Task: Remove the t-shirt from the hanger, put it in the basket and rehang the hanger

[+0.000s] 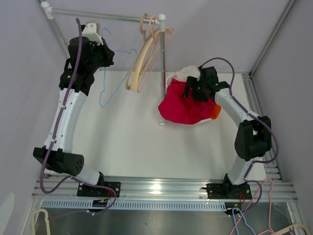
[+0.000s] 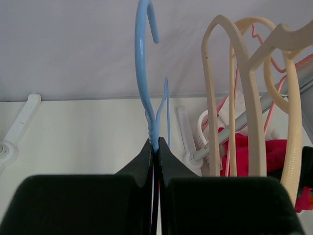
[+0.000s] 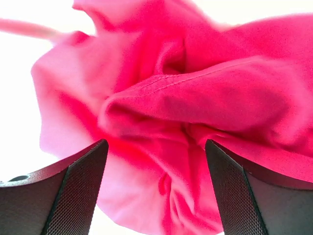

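The crumpled pink-red t-shirt (image 1: 186,107) lies heaped in a white basket (image 1: 172,78) at the right, off any hanger. My right gripper (image 1: 194,90) hovers just above it, open; in the right wrist view the gripper (image 3: 155,161) has cloth (image 3: 195,93) between its spread fingers without pinching it. My left gripper (image 1: 104,55) is raised at the back left, shut on the neck of a bare blue wire hanger (image 1: 102,95). In the left wrist view the gripper (image 2: 155,145) pinches that hanger (image 2: 143,73) just below its hook.
A grey rack bar (image 1: 112,17) runs across the back, with an upright post (image 1: 163,68) beside the basket. Several beige and pink hangers (image 1: 139,63) hang from the bar; they fill the right of the left wrist view (image 2: 244,98). An orange cloth (image 1: 215,111) is in the basket.
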Robot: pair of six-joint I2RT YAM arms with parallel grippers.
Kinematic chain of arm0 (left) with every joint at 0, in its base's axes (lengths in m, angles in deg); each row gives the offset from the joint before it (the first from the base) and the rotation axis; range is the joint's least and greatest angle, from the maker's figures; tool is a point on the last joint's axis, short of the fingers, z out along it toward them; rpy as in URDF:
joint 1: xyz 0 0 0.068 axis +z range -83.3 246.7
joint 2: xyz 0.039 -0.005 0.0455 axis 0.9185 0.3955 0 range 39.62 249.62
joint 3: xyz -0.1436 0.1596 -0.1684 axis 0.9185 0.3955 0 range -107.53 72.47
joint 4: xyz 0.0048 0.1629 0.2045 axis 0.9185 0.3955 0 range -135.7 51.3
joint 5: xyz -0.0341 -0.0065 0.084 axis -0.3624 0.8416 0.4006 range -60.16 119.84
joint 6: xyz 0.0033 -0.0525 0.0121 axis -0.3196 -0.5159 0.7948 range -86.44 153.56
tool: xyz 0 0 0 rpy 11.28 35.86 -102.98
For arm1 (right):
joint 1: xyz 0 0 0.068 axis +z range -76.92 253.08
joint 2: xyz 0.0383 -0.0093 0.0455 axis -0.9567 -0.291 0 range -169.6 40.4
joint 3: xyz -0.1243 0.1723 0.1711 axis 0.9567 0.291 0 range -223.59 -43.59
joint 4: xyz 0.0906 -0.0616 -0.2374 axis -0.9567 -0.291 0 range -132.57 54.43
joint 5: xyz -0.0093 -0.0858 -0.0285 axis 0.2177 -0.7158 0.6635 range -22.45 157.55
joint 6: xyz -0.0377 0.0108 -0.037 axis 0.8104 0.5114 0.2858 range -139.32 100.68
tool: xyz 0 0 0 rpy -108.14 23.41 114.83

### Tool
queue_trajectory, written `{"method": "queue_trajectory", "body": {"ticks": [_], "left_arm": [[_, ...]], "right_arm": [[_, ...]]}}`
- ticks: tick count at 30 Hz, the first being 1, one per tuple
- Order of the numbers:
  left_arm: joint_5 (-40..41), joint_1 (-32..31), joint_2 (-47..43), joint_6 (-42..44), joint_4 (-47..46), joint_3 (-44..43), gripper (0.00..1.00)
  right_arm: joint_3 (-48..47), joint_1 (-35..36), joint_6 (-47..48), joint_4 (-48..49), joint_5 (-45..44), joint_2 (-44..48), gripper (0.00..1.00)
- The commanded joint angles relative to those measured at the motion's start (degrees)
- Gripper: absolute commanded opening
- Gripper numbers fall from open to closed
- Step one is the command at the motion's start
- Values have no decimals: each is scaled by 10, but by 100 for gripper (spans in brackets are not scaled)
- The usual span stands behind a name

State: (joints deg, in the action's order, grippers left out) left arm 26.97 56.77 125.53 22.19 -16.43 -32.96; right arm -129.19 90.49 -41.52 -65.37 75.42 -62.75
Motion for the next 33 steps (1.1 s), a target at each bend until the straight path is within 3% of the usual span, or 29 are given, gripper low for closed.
{"method": "queue_trajectory", "body": {"ticks": [1, 11, 14, 18, 23, 26, 33], "left_arm": [[-19, 0, 5, 17, -39, -32, 1], [9, -42, 13, 70, -86, -52, 1], [16, -56, 32, 92, -87, -100, 1], [26, -69, 96, 96, -36, -195, 1], [18, -79, 138, 98, -71, -212, 1], [10, -87, 191, 89, -24, -283, 1], [23, -105, 232, 97, -56, -278, 1]], "right_arm": [[-48, -2, 16, -55, -59, 55, 85], [-107, -1, 22, -95, -78, 109, 86], [-105, -4, 28, -99, -78, 142, 86], [-104, -5, 37, -109, -78, 179, 86], [-91, -7, 47, -111, -92, 217, 86], [-77, -7, 41, -101, -85, 247, 86], [-57, -4, 42, -94, -42, 312, 86]]}}
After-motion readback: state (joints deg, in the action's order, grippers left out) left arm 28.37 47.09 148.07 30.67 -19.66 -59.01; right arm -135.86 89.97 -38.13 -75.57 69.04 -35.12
